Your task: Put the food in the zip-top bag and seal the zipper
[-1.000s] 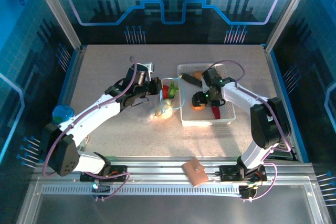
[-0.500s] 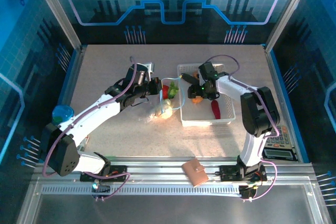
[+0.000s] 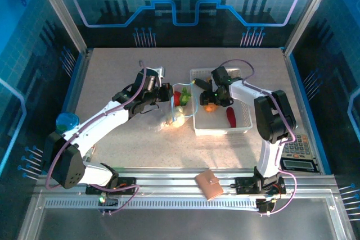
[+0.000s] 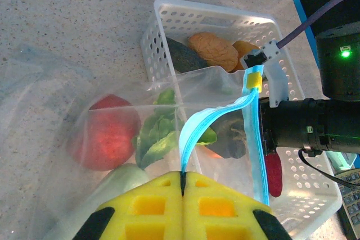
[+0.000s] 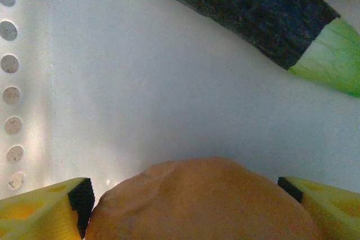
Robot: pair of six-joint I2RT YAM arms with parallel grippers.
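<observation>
My left gripper (image 4: 183,175) (image 3: 168,93) is shut on the light-blue zipper (image 4: 209,117) of the clear zip-top bag (image 4: 62,99) (image 3: 175,108), holding its mouth up next to the basket. Inside the bag lie a red piece (image 4: 107,136), green leaves (image 4: 153,139) and a white piece (image 4: 121,177). My right gripper (image 5: 183,195) (image 3: 209,103) is open around an orange food piece (image 5: 202,206) (image 3: 209,107) in the basket's left side, close to the bag mouth. A dark purple piece with a green tip (image 5: 242,9) lies ahead of it.
The white perforated basket (image 3: 222,131) (image 4: 169,10) also holds a red chili (image 3: 230,117), a tan piece (image 4: 214,51) and the dark piece (image 4: 183,57). A brown wallet (image 3: 208,184) lies on the front rail and a calculator (image 3: 298,155) sits at the right edge.
My right gripper has moved from the basket's middle to the left and back, toward the orange piece. The left arm and the bag have stayed still.
</observation>
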